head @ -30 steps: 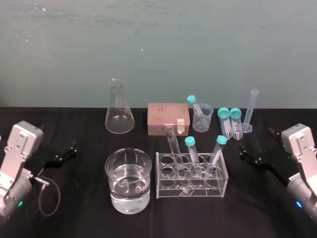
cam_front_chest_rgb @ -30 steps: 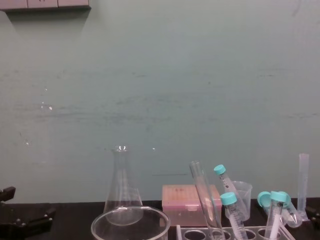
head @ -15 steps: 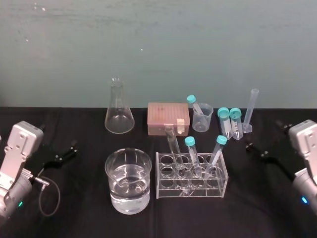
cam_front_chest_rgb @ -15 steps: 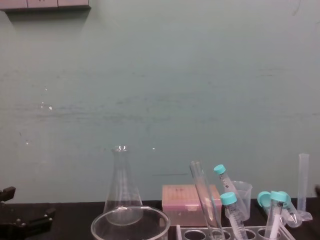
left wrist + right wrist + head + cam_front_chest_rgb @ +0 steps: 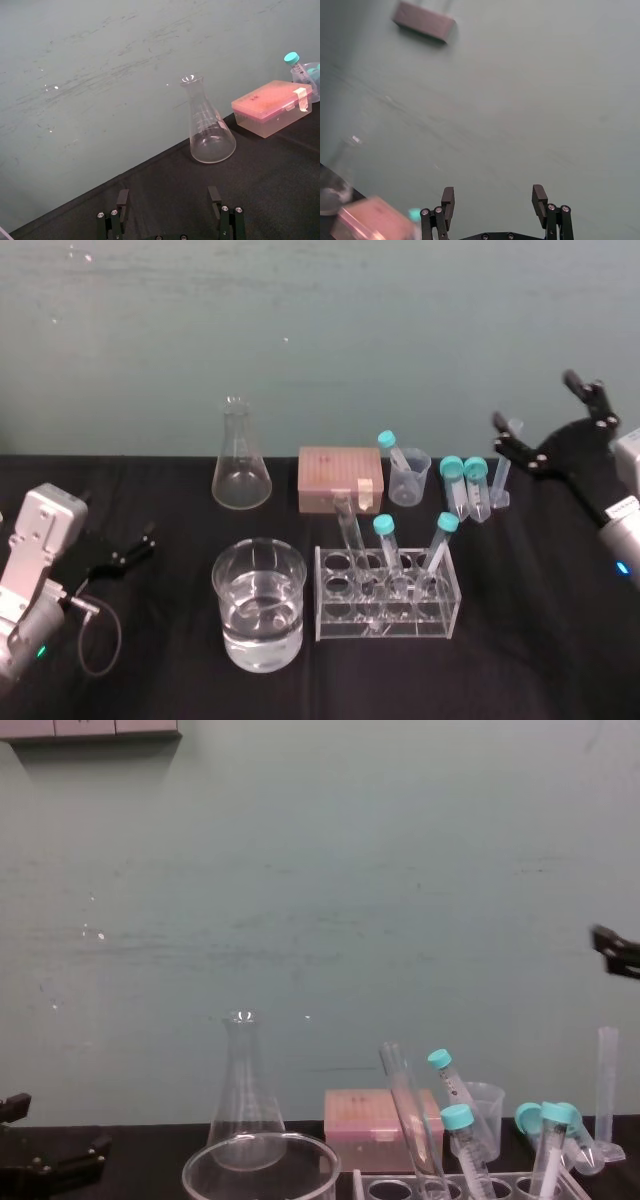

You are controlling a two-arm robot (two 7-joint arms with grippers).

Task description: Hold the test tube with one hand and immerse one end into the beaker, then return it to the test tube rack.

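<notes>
Now the test tube point(image 5: 351, 532) stands in the test tube rack point(image 5: 400, 626), in a hole toward the rack's left end, with no gripper touching it. Its long axis is close to upright but tilted: the open mouth points up and leans left, and the rounded bottom sits down inside the rack. Two teal-capped tubes point(image 5: 384, 539) lean in the holes to its right. The rack sits mid-surface toward the front edge of the black surface point(image 5: 150, 660), and the beaker point(image 5: 228, 585) stands just beside the rack's left end, apart from it.

From the head view the rack's round holes and the water in the beaker are plain. The chest view instead gives the tube's lean from the side, its mouth rising above the beaker's rim.

High over the surface's right edge, the right gripper point(image 5: 534, 400) has its fingers spread wide and holds nothing. Near the left edge, the left gripper point(image 5: 143, 543) lies low, also wide open and empty; its wrist view faces a conical flask point(image 5: 207, 130) and a pink box point(image 5: 272, 107).
</notes>
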